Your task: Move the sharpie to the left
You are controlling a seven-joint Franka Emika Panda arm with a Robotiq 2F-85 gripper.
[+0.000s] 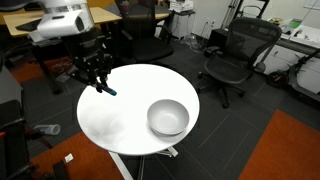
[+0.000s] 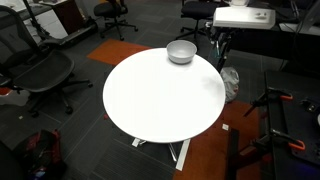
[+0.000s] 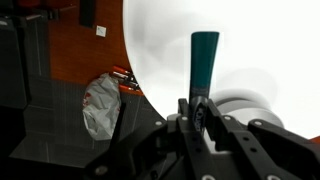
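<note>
My gripper (image 1: 100, 84) is shut on the sharpie (image 3: 203, 62), a slim dark marker with a teal-blue end. In the wrist view the teal end sticks out beyond my fingertips (image 3: 196, 108) over the white round table (image 3: 170, 50). In an exterior view the sharpie (image 1: 107, 92) hangs from the gripper well above the table. In an exterior view the gripper (image 2: 222, 52) is at the table's far edge, and the sharpie is small but visible there.
A grey bowl (image 1: 167, 117) stands on the table; it also shows in an exterior view (image 2: 181, 51) and, blurred, in the wrist view (image 3: 240, 104). Office chairs (image 1: 233, 60) (image 2: 40, 75) stand around. A crumpled bag (image 3: 100, 103) lies on the floor.
</note>
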